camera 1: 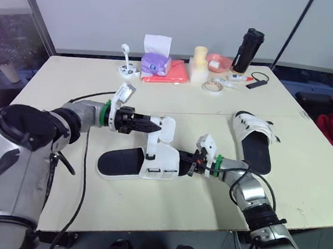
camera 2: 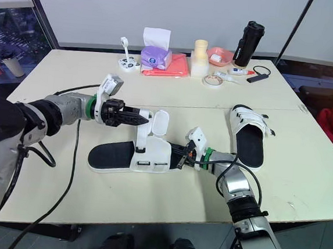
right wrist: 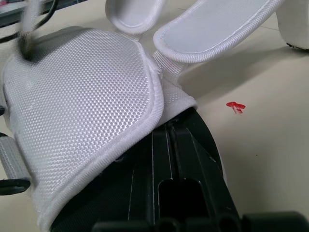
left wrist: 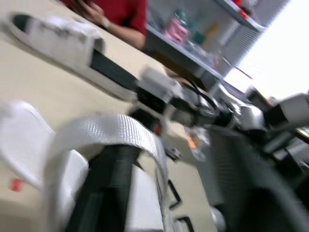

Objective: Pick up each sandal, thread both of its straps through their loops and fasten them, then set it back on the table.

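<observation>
While the left pincer (camera 1: 155,125) is opening beside the raised strap (camera 1: 151,142), treat threading as the step in hand. The near sandal (camera 1: 122,160) lies flat on the counter (camera 1: 71,81). The strap stands upright from the sandal's middle, with its rounded end just past the pincer tip. The right pincer (camera 1: 193,165) is against the sandal's end on the robot's right. Whether it is clamped there cannot be told, though its shut fingers show beside the white mesh in the right wrist view.

Recommended procedure, as a judgement:
1. Pin the sandal at its right end so the sole neither slides nor lifts when the strap is pulled.
2. Hold the strap flat and untwisted, and lead the rounded end first towards its loop on the sandal's side panel. The loops show as two small dark rectangles there.
3. Regrip nearer the strap end if the free length flops.
4. Pull through evenly, then press the end down to fasten.

The second sandal (camera 1: 257,145) lies well to the right of the near sandal, apart from both pincers. Its straps look closed over the footbed, though this is uncertain.
</observation>
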### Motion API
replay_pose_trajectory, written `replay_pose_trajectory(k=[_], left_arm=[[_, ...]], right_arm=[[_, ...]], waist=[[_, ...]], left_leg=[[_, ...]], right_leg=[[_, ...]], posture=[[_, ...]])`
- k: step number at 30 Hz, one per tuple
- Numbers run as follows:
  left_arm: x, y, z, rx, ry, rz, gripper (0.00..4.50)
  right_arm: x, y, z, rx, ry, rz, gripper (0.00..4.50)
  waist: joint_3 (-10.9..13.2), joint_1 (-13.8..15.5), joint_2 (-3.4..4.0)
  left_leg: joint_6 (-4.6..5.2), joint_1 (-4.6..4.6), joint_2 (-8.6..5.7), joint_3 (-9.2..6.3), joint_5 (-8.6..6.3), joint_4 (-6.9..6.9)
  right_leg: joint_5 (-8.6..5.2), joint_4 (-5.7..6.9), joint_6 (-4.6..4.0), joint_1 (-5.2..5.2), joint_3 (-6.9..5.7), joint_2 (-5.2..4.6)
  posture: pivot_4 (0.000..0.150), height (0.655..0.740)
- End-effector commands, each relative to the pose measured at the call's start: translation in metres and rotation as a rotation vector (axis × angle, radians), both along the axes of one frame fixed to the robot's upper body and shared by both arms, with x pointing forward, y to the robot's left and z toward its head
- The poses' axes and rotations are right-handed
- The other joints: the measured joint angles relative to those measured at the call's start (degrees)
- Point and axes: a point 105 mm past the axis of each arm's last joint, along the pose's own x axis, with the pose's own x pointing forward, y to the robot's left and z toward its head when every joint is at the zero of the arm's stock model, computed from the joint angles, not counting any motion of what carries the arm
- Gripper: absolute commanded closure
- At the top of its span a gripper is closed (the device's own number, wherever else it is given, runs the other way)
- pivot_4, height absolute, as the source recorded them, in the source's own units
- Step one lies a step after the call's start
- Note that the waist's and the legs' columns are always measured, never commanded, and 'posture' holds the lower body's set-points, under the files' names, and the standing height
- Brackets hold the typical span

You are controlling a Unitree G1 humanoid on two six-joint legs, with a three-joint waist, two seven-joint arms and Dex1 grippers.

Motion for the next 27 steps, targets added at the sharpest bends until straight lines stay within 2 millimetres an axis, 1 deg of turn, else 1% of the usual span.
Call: replay_pose_trajectory(k=[1, 4, 7, 8, 10, 11, 14, 15, 18, 20, 21, 23, 25, 27], left_arm=[[0.010, -0.002, 0.018, 0.030, -0.005, 0.083, 0.62], [0.016, 0.003, 0.026, 0.047, 0.014, 0.153, 0.62], [0.019, 0.012, 0.034, -0.010, 0.065, 0.216, 0.62], [0.018, 0.015, 0.033, -0.028, 0.079, 0.223, 0.62], [0.014, 0.021, 0.029, -0.045, 0.104, 0.198, 0.62], [0.008, 0.022, 0.028, -0.055, 0.131, 0.157, 0.62], [-0.002, 0.026, 0.028, -0.063, 0.182, 0.087, 0.62], [-0.004, 0.031, 0.027, -0.059, 0.201, 0.082, 0.62], [-0.006, 0.052, 0.018, -0.047, 0.242, 0.139, 0.62], [-0.006, 0.062, 0.013, -0.046, 0.229, 0.183, 0.62], [-0.003, 0.062, 0.011, -0.043, 0.214, 0.200, 0.62], [0.000, 0.055, 0.008, -0.033, 0.175, 0.194, 0.62], [0.001, 0.046, -0.003, 0.017, 0.079, 0.155, 0.62], [0.003, 0.040, -0.017, 0.072, -0.042, 0.131, 0.62]], right_arm=[[-0.008, -0.007, -0.048, -0.100, 0.153, -0.039, 4.50], [-0.006, -0.005, -0.048, -0.095, 0.153, -0.042, 4.50], [-0.006, -0.004, -0.049, -0.089, 0.154, -0.045, 4.50], [-0.006, -0.004, -0.049, -0.087, 0.155, -0.046, 4.50], [-0.007, -0.004, -0.051, -0.085, 0.160, -0.045, 4.50], [-0.009, -0.004, -0.052, -0.087, 0.165, -0.040, 4.50], [-0.010, -0.003, -0.054, -0.092, 0.171, -0.030, 4.50], [-0.010, -0.004, -0.054, -0.093, 0.172, -0.030, 4.50], [-0.009, -0.005, -0.055, -0.095, 0.173, -0.033, 4.50], [-0.009, -0.004, -0.055, -0.095, 0.174, -0.032, 4.50], [-0.009, -0.004, -0.056, -0.096, 0.176, -0.029, 4.50], [-0.010, -0.003, -0.057, -0.098, 0.180, -0.025, 4.50], [-0.010, -0.001, -0.057, -0.097, 0.180, -0.022, 4.50], [-0.009, -0.001, -0.056, -0.095, 0.178, -0.023, 4.50]], waist=[[0.00, -0.01, -0.01], [0.01, -0.14, -0.02], [0.00, -0.50, 0.00], [0.00, -0.63, 0.00], [0.00, -0.70, 0.00], [0.00, -0.69, 0.00], [0.00, -0.62, -0.01], [0.00, -0.64, -0.01], [0.01, -1.09, 0.00], [0.00, -1.40, 0.00], [0.00, -1.36, 0.00], [-0.04, -1.24, -0.11], [-0.17, -1.01, -0.34], [-0.18, -0.70, -0.35]], left_leg=[[0.00, 0.00, 0.00, 0.00, 0.00, 0.01], [0.00, 0.01, 0.00, 0.01, 0.00, 0.00], [0.00, 0.07, 0.01, 0.01, 0.00, -0.04], [0.00, 0.09, 0.02, 0.01, 0.00, -0.06], [0.00, 0.08, 0.02, 0.01, 0.00, -0.08], [0.00, 0.08, 0.02, 0.02, 0.00, -0.08], [0.00, 0.08, 0.01, 0.02, 0.00, -0.07], [0.00, 0.08, 0.01, 0.01, 0.00, -0.07], [0.00, 0.08, 0.02, 0.02, 0.00, -0.09], [0.00, 0.09, 0.02, 0.01, 0.00, -0.16], [0.00, 0.12, 0.02, 0.02, 0.00, -0.21], [0.00, 0.11, 0.03, -0.01, 0.00, -0.20], [-0.01, 0.11, 0.04, -0.04, 0.00, -0.15], [-0.01, 0.28, 0.04, -0.04, 0.00, -0.10]], right_leg=[[0.00, 0.00, 0.00, 0.00, 0.00, 0.00], [0.00, 0.00, 0.00, 0.00, 0.00, 0.01], [0.00, 0.00, 0.00, 0.01, 0.00, 0.03], [0.00, 0.00, 0.00, 0.01, 0.00, 0.03], [0.00, 0.00, 0.00, 0.00, 0.00, 0.04], [0.00, 0.00, 0.00, 0.00, 0.00, 0.03], [0.00, 0.00, 0.00, 0.02, -0.03, 0.03], [0.00, 0.00, 0.00, 0.02, -0.03, 0.04], [0.00, 0.00, 0.00, 0.00, -0.03, 0.04], [0.00, 0.00, 0.00, -0.02, -0.03, 0.03], [0.00, 0.00, 0.00, -0.03, -0.03, 0.01], [0.00, 0.00, 0.00, -0.02, -0.08, 0.00], [0.00, -0.01, 0.00, 0.04, -0.13, -0.02], [0.00, -0.07, 0.00, 0.28, -0.15, -0.03]], posture=[[0.150, 0.7400], [0.150, 0.7400], [0.150, 0.7400], [0.150, 0.7400], [0.150, 0.7400], [0.150, 0.7400], [0.150, 0.7400], [0.150, 0.7400], [0.150, 0.7400], [0.150, 0.7400], [0.150, 0.7400], [0.150, 0.7400], [0.150, 0.7400], [0.150, 0.7400]])
